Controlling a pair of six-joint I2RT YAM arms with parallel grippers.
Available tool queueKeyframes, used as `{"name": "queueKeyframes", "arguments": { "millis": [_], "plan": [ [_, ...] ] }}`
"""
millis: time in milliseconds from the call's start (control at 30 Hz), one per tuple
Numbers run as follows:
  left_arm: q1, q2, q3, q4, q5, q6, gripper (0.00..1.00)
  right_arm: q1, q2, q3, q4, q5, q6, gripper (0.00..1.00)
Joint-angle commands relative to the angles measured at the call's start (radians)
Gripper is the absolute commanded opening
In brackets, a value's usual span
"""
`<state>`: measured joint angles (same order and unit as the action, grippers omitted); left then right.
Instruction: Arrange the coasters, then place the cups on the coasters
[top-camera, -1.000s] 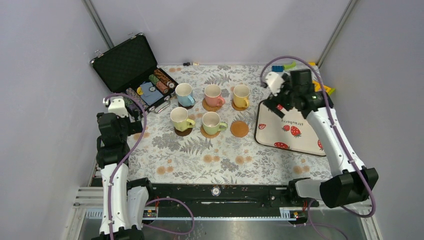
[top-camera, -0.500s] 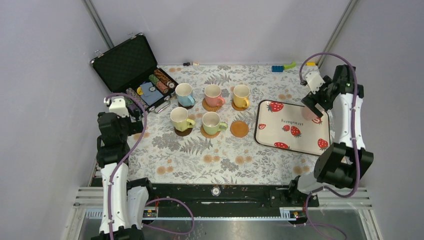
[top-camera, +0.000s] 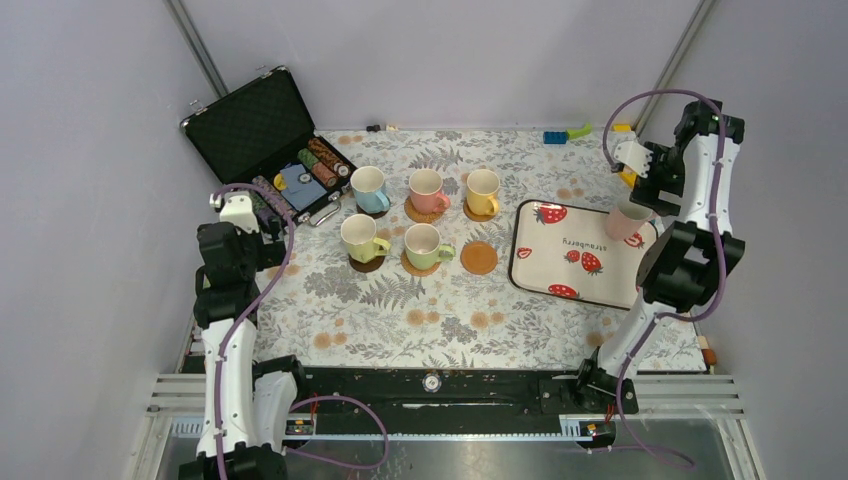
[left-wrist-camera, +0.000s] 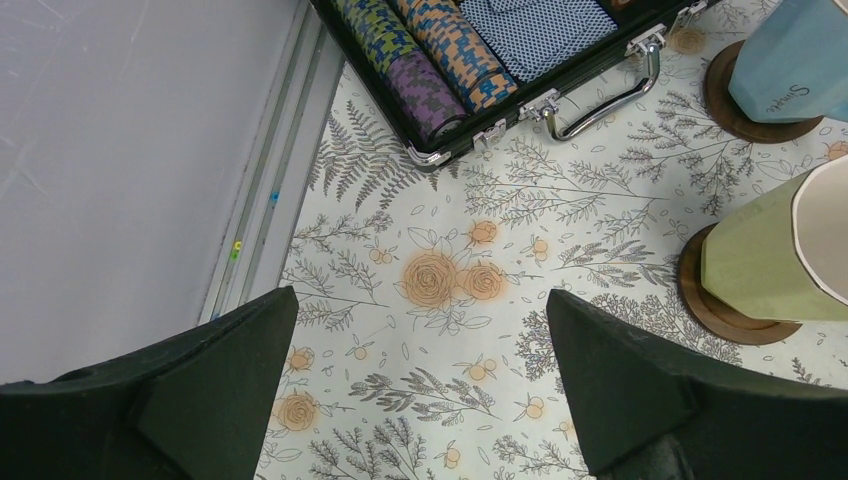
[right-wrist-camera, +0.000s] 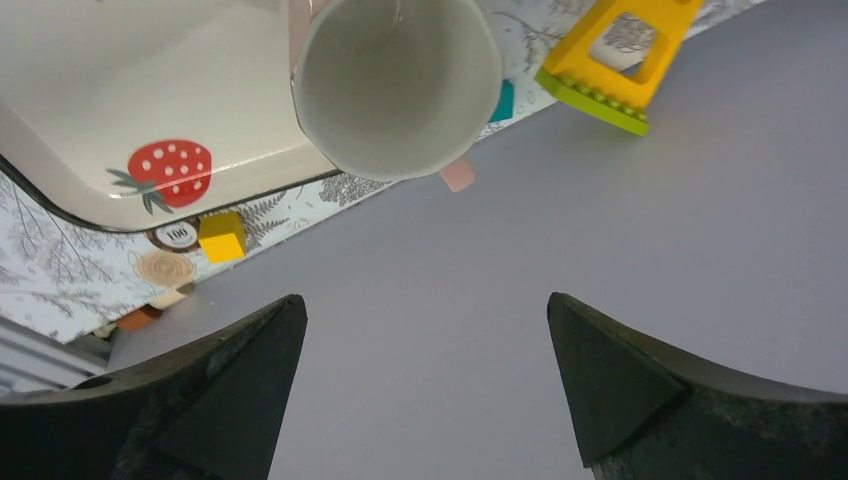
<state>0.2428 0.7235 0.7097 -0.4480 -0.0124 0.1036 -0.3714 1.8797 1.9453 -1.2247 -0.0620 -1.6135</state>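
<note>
The light pink cup stands upright at the far right corner of the strawberry tray, its white mouth open to the right wrist camera. It is the one cup not yet seated. The bare coaster lies just off the tray's left edge, and the five other cups sit on coasters farther left of the tray.

The right gripper hangs above the tray's right corner with its fingers spread wide and nothing between them. The cup lies ahead of the fingers, not yet centred under them.

The step in hand, as I judge it, is picking this cup up. Centre over it first, come straight down, and pinch the cup wall with one finger inside and one outside. Keep off the handle, which I cannot place from these views. Lift above the tray's raised rim before travelling left.

The wall runs just beside the tray's right edge, so that side has little room. A yellow block lies beyond the tray's far corner, and a small yellow cube sits just outside its rim.

Leftward over the tray the way is open. At the coaster the green cup and yellow cup stand near, so lower vertically.

The left gripper — spread, empty — hovers well left of the tray beside the poker-chip case, out of the path.
</note>
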Motion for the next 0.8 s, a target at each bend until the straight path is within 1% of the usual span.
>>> {"name": "queueKeyframes", "arguments": {
  "millis": [0, 300, 567, 767],
  "plan": [
    [0.007, 0.012, 0.008, 0.052, -0.028, -0.002, 0.99, -0.03, 0.099, 0.136, -0.202, 0.046, -0.144, 0.98],
    [0.005, 0.028, 0.011, 0.054, -0.033, -0.001, 0.99, -0.037, 0.172, 0.121, -0.064, 0.007, -0.175, 0.99],
    [0.006, 0.04, 0.009, 0.058, -0.049, 0.0, 0.99, -0.037, 0.232, 0.13, -0.079, -0.03, -0.215, 0.98],
    [0.007, 0.046, 0.008, 0.061, -0.054, 0.001, 0.99, -0.037, 0.26, 0.13, -0.094, -0.075, -0.224, 0.95]
  ]
}}
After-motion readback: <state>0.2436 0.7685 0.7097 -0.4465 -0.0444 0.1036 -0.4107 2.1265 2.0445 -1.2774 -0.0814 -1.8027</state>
